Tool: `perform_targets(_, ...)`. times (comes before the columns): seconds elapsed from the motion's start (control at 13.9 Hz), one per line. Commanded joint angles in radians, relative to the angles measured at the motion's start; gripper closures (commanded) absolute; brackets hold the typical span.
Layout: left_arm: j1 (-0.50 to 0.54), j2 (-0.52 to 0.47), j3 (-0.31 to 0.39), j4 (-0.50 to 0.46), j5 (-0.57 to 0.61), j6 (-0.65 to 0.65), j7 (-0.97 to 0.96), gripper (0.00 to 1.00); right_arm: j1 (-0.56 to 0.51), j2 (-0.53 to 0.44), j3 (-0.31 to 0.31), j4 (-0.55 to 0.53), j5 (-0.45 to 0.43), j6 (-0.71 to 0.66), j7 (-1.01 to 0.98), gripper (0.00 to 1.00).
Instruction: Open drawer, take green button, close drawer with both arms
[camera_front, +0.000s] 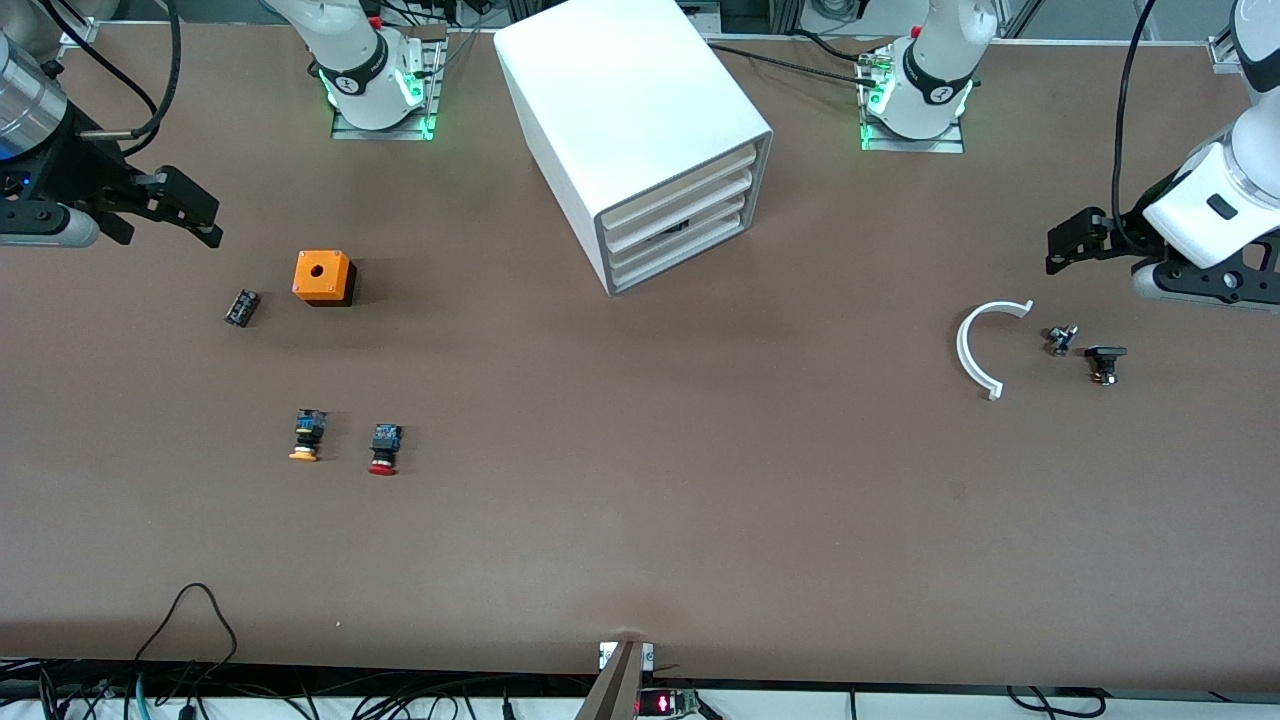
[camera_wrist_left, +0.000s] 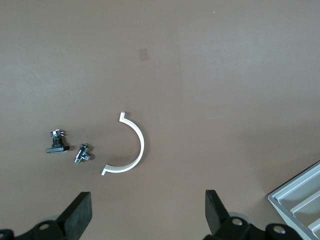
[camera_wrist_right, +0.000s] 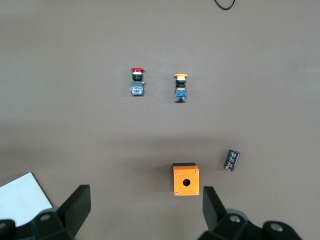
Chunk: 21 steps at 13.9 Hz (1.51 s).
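Brown table (camera_front: 640, 520), front view as the dial, 12 o'clock at the arm bases.

White cabinet (camera_front: 640, 110) stands at 12 o'clock between the bases, front turned toward about 5 o'clock. Its four drawers (camera_front: 682, 222) all sit pushed in. A small dark patch shows at the gap around the third one. The green-capped button cannot be seen, so its place cannot be told.

Left gripper (camera_front: 1062, 243) (camera_wrist_left: 147, 212) hovers over the table at 3 o'clock of the cabinet, fingers spread wide, nothing between them. Under it lie a white C-shaped clip (camera_front: 968, 345) (camera_wrist_left: 131, 150), a small metal fitting (camera_front: 1061, 340) (camera_wrist_left: 83, 154) and a black part (camera_front: 1104, 362) (camera_wrist_left: 58, 145).

Right gripper (camera_front: 205, 220) (camera_wrist_right: 145, 210) hovers at 9 o'clock of the cabinet, fingers likewise wide apart and empty. Nearby is an orange box (camera_front: 323, 277) (camera_wrist_right: 186, 180), with a black cylinder (camera_front: 242, 307) (camera_wrist_right: 231, 160) beside it. At 6 o'clock of the box lie the orange-capped button (camera_front: 307, 435) (camera_wrist_right: 180, 88) and the red-capped button (camera_front: 384, 449) (camera_wrist_right: 137, 82), side by side and apart.
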Motion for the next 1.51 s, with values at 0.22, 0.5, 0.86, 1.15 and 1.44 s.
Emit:
perform_targets(0.22, 0.016, 0.014, 0.001, 0.032, -0.038, -0.028, 0.010, 0.00, -0.011, -0.008, 0.012, 0.010, -0.007, -0.017, -0.001, 0.01)
perform_targets(0.5, 0.029, 0.016, 0.001, 0.032, -0.062, -0.028, 0.009, 0.00, -0.009, 0.010, 0.012, 0.001, -0.014, -0.068, -0.018, 0.01)
perform_targets(0.86, 0.028, 0.016, -0.002, 0.032, -0.099, -0.030, -0.003, 0.00, -0.005, 0.072, 0.013, 0.001, -0.013, -0.058, -0.017, 0.01)
perform_targets(1.15, 0.028, 0.016, -0.007, 0.032, -0.102, -0.030, 0.009, 0.00, 0.009, 0.153, 0.015, -0.001, -0.002, 0.003, -0.017, 0.01)
perform_targets(1.44, 0.014, 0.017, -0.008, 0.033, -0.104, -0.028, 0.006, 0.00, 0.037, 0.222, 0.015, 0.001, 0.001, 0.064, -0.008, 0.01)
